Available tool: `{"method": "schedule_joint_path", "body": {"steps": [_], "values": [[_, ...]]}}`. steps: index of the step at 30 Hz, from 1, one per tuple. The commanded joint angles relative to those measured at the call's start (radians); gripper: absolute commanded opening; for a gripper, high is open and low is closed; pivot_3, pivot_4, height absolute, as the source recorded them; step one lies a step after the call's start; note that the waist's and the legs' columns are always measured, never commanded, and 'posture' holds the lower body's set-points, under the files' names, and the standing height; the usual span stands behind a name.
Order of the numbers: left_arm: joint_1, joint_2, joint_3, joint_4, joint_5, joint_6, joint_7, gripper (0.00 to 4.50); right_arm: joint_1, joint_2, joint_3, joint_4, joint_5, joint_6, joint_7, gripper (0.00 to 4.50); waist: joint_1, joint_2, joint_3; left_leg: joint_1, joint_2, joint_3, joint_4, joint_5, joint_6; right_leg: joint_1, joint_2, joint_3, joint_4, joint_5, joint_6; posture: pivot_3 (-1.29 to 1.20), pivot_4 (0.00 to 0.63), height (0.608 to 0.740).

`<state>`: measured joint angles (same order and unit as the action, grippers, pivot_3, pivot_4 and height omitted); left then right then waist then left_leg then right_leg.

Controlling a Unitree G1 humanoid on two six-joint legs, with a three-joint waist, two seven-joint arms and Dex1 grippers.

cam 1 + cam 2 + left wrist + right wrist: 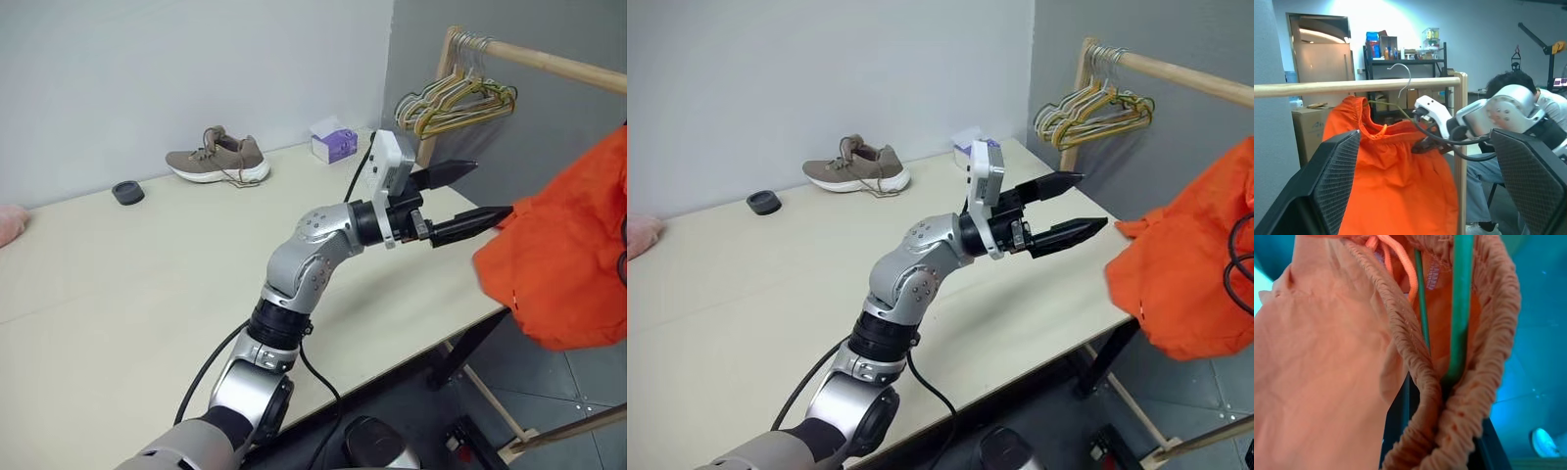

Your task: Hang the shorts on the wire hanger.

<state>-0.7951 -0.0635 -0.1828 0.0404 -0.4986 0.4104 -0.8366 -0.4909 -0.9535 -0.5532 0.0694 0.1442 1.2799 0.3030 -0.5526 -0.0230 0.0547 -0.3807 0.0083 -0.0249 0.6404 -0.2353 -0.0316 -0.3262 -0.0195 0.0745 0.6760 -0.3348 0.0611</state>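
Right tool point(1422, 144) clamped on shorts point(1396, 181) and wire hanger point(1400, 90), hook up, shorts hanging lengthwise down; left tool point(468, 196) wide.

Bright orange shorts point(563, 259), a thin green wire hanger point(1462, 308), a tan shoe point(217, 158) with a white sole, a cream tabletop point(118, 284), and a purple tissue box point(334, 143).

On my surface point(118, 284) I see a tan shoe point(217, 158) near the wall, a small black disc point(127, 192) beside it, a purple tissue box point(334, 144), and bunched hangers point(453, 101) on the wooden rail point(549, 61).
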Motion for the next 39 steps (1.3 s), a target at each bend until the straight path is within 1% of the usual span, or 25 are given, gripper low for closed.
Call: {"method": "schedule_joint_path", "body": {"steps": [1,4,6,7,8,9,14,19,30,34,37,39], "values": [[-0.008,-0.015,0.001,-0.051,-0.02,-0.002,0.01,4.48,-0.123,-0.084,0.072,0.212,-0.036,-0.163,-0.002,0.0,-0.001,0.002,0.002,0.0,0.0,0.0,0.0,0.0,0.0,0.001,0.0,0.0,-0.001,0.0,0.0,-0.52,0.026,0.74],[-0.002,-0.02,-0.01,-0.06,-0.016,-0.003,0.014,4.48,-0.243,-0.125,0.162,0.442,-0.064,-0.28,0.015,0.0,-0.002,0.008,0.006,0.006,0.0,0.001,-0.001,-0.003,0.003,0.012,-0.001,0.0,-0.01,0.0,0.0,-0.51,0.029,0.74],[0.001,-0.02,-0.014,-0.066,-0.014,-0.002,0.015,4.48,-0.338,-0.138,0.208,0.598,-0.086,-0.349,0.01,0.0,-0.002,0.008,0.007,0.008,-0.001,0.001,-0.002,-0.004,0.003,0.016,-0.001,0.0,-0.014,0.0,0.0,-0.5,0.03,0.74],[0.002,-0.02,-0.015,-0.068,-0.014,-0.002,0.015,4.48,-0.371,-0.143,0.227,0.651,-0.093,-0.375,0.01,0.0,-0.003,0.008,0.009,0.01,-0.001,0.002,-0.002,-0.004,0.003,0.018,-0.001,0.0,-0.015,0.0,0.0,-0.5,0.03,0.74],[0.003,-0.02,-0.016,-0.07,-0.014,-0.001,0.016,4.48,-0.406,-0.147,0.246,0.705,-0.101,-0.399,0.015,0.0,-0.002,0.008,0.009,0.016,-0.001,0.002,-0.004,-0.004,0.003,0.022,-0.002,0.001,-0.017,0.0,0.0,-0.49,0.029,0.74],[0.003,-0.021,-0.016,-0.072,-0.014,-0.001,0.018,4.48,-0.44,-0.15,0.267,0.757,-0.111,-0.421,0.022,0.0,-0.001,0.008,0.009,0.017,-0.001,0.002,-0.005,-0.005,0.003,0.025,-0.002,0.0,-0.019,0.0,0.0,-0.49,0.029,0.74],[0.011,-0.018,-0.023,-0.087,-0.016,0.002,0.022,4.48,-0.579,-0.147,0.325,0.973,-0.134,-0.466,0.044,0.0,0.001,0.009,0.009,0.017,-0.001,0.002,-0.008,-0.005,0.003,0.025,-0.002,0.0,-0.02,0.0,0.001,-0.47,0.029,0.74],[0.025,-0.014,-0.033,-0.107,-0.02,0.008,0.019,4.48,-0.615,-0.135,0.334,1.043,-0.121,-0.447,0.051,0.0,0.007,0.009,0.009,0.017,-0.001,0.003,-0.01,-0.005,0.003,0.025,-0.002,0.0,-0.023,0.001,0.001,-0.47,0.028,0.74],[0.027,-0.016,-0.02,-0.122,-0.062,0.035,0.001,4.48,-0.621,-0.129,0.299,1.039,-0.076,-0.408,0.05,0.0,0.025,0.009,0.009,0.017,-0.001,0.002,-0.01,-0.005,0.002,0.027,-0.002,0.0,-0.028,0.001,0.002,-0.46,0.017,0.74],[0.024,-0.013,-0.021,-0.126,-0.066,0.04,0.001,4.5,-0.614,-0.126,0.267,1.007,-0.046,-0.399,0.038,1.11,0.029,0.01,0.009,0.017,-0.001,0.002,-0.01,-0.005,0.002,0.027,-0.002,0.0,-0.029,0.001,0.002,-0.45,0.016,0.74],[0.024,-0.009,-0.021,-0.128,-0.066,0.042,0.002,4.5,-0.568,-0.12,0.249,0.927,-0.018,-0.347,0.059,2.2,0.032,0.01,0.009,0.016,-0.001,0.002,-0.01,-0.006,0.002,0.027,-0.002,0.0,-0.029,0.001,0.002,-0.44,0.013,0.74],[0.026,-0.006,-0.023,-0.129,-0.065,0.042,0.001,4.5,-0.537,-0.115,0.226,0.867,-0.003,-0.319,0.048,2.9,0.036,0.01,0.009,0.016,-0.001,0.002,-0.011,-0.006,0.002,0.027,-0.002,-0.001,-0.029,0.001,0.002,-0.44,0.011,0.74]]}}
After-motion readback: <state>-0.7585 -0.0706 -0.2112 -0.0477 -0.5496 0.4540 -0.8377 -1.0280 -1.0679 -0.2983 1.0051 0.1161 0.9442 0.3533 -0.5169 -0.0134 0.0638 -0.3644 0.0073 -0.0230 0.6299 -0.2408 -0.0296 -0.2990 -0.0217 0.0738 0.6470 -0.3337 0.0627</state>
